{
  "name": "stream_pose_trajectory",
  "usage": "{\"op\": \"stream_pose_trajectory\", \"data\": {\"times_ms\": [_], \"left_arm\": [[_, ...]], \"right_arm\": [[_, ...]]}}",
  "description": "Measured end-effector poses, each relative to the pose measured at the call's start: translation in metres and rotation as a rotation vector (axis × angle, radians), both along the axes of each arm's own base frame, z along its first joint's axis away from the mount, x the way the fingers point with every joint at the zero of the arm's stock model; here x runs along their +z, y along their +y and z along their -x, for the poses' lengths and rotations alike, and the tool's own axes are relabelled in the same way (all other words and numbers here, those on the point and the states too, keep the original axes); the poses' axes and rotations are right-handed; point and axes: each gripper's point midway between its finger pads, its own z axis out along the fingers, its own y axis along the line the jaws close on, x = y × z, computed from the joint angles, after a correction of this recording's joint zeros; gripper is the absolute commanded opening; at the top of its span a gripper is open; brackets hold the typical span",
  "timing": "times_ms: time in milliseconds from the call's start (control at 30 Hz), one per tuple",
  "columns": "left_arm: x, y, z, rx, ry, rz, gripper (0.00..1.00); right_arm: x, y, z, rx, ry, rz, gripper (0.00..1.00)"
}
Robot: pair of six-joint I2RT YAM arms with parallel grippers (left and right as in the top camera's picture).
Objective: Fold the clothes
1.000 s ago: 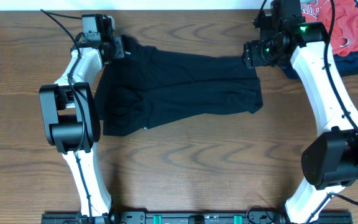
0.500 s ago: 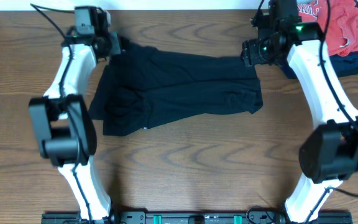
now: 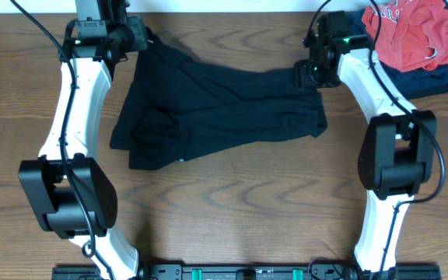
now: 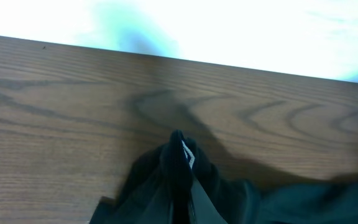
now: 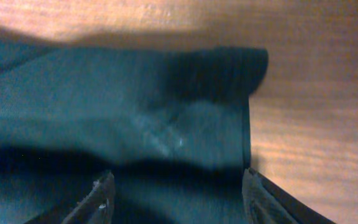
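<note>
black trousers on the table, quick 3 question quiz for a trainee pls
1. True or false: the red garment lies on top of the black trousers.
2. In the right wrist view, the right gripper has its fingers: A) spread apart over black fabric, B) shut on red cloth, C) out of sight.
3. Fill in: the left gripper sits at the trousers' far ___ corner, with fabric bunched at it.

Key: 1 false, it lies apart at the far right; 2 A; 3 left.
</note>
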Motion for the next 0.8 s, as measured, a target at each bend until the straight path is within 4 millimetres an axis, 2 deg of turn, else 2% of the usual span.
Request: {"op": "stream_pose_trajectory", "data": {"times_ms": [267,533,667,800], "left_arm": [[-0.001,-0.008,0.001,-0.015,0.004,0.000,0.06],[-0.004,-0.008,0.004,-0.015,0.020,0.000,0.06],[-0.004,-0.008,0.004,-0.015,0.023,0.000,0.06],[-0.004,-0.008,0.004,-0.015,0.023,0.000,0.06]], "right_arm": [[-0.044,0.009,-0.015,-0.018,-0.001,0.003,0.55],[-0.042,0.008,-0.033,-0.063,-0.076,0.041,0.51],[-0.040,0.004,-0.043,-0.088,-0.119,0.057,0.34],[-0.038,0.002,-0.051,-0.109,-0.153,0.061,0.07]]}}
